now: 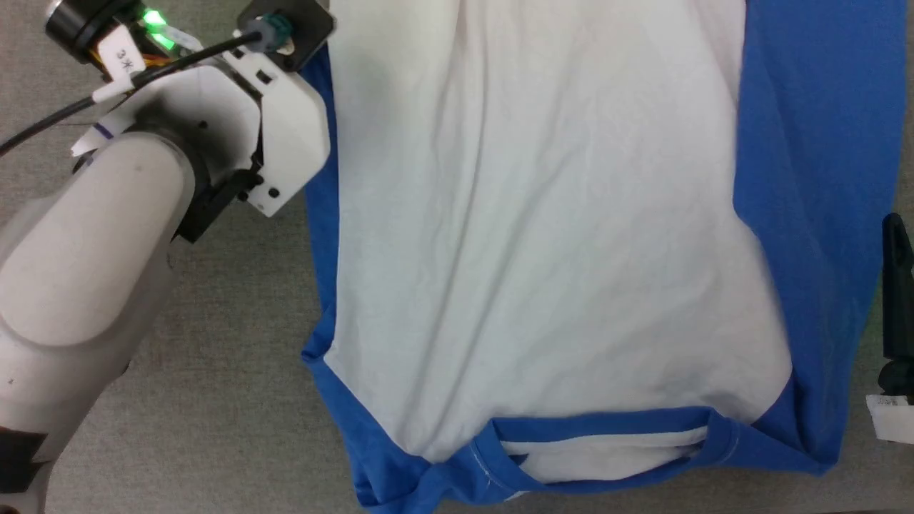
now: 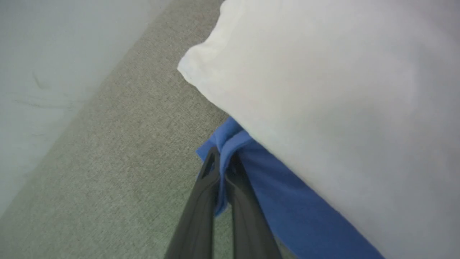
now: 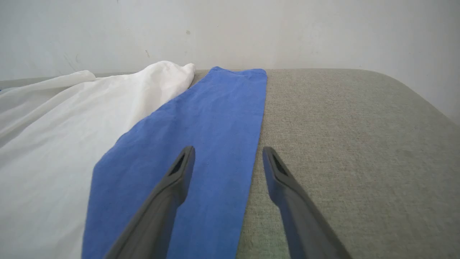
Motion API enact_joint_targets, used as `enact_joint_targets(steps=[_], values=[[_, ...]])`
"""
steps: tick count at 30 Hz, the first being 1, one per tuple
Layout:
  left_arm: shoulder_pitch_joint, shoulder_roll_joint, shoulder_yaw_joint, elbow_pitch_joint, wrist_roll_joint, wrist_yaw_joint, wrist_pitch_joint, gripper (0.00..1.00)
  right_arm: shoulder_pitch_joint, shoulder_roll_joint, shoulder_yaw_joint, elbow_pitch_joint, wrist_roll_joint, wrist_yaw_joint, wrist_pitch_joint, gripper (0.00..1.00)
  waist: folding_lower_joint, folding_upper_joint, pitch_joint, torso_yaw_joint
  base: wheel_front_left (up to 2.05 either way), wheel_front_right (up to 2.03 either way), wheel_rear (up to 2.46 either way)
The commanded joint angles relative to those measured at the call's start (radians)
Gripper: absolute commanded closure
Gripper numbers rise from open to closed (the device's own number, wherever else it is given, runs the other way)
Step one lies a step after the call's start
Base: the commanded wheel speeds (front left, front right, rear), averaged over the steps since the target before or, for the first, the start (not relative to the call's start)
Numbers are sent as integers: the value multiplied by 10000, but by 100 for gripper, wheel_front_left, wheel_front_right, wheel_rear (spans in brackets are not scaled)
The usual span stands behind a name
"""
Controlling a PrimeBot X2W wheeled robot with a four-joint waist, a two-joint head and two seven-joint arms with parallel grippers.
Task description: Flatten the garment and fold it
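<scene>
The soft white T-shirt with blue sleeves point(image 1: 535, 250) lies roughly flat; left claw point(image 2: 222, 158) pinches its left sleeve, right claw point(image 3: 228, 153) gapes wide; folding seems unstarted.

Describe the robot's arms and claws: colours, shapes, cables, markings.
The left arm has a rounded pale grey forearm and an angular white wrist housing with dark joints. A black cable runs to a plug; a green light glows beside a white printed tag. The left claw and right claw each have two long, dark grey, tapering fingers.
</scene>
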Motion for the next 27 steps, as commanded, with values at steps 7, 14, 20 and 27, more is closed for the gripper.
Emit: enact_joint_targets(steps=[7,14,20,27], values=[[332,132,389,105,-204,533,-486,100,12,226,135,173,-66,-11,-97,0,0,0,-1017,203,0,0,0],[943,798,757,-267,-795,553,-388,100,394,750,297,280,-398,-11,95,0,0,0,-2468,431,0,0,0],[1577,1658,1161,-810,-1358,587,-52,100,715,1398,405,263,-780,-11,411,0,0,0,-3569,528,0,0,0],[2616,2746,1836,-1549,-2104,994,322,100,1141,2061,334,145,-1184,-11,711,0,0,0,-4363,682,0,0,0]])
